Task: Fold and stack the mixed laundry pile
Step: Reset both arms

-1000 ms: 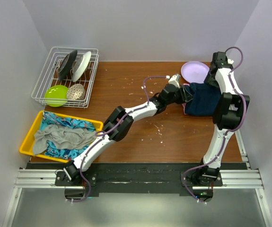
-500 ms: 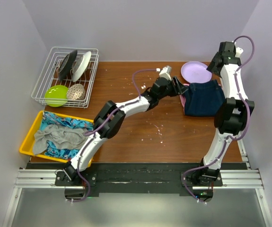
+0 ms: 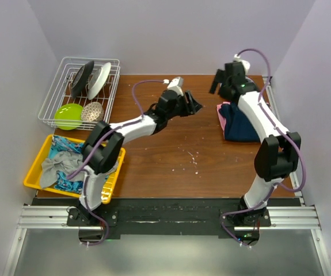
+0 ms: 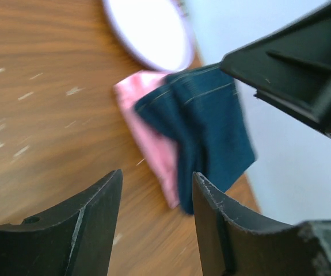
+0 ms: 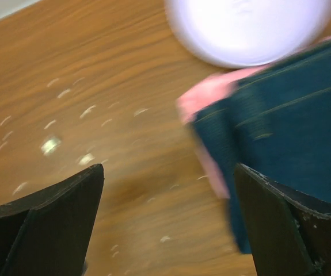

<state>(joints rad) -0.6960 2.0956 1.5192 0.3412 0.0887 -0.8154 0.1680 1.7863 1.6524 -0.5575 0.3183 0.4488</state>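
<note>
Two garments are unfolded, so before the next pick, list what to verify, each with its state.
1. Left gripper empty: ok, open.
2. Right gripper empty: ok, open.
3. Denim stacked on pink shirt: ok.
4. Grey garment folded: not ok, crumpled in tray.
5. Patterned cloth folded: not ok, bunched under the grey garment.
6. Stack clear of plate: cannot tell, blurred.

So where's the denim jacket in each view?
Top external: denim jacket at far right, mid-height.
Left wrist: jacket centre-right, above the fingers.
Right wrist: jacket on the right side.
Shared landmark: pink T-shirt poking out along its left edge.
</note>
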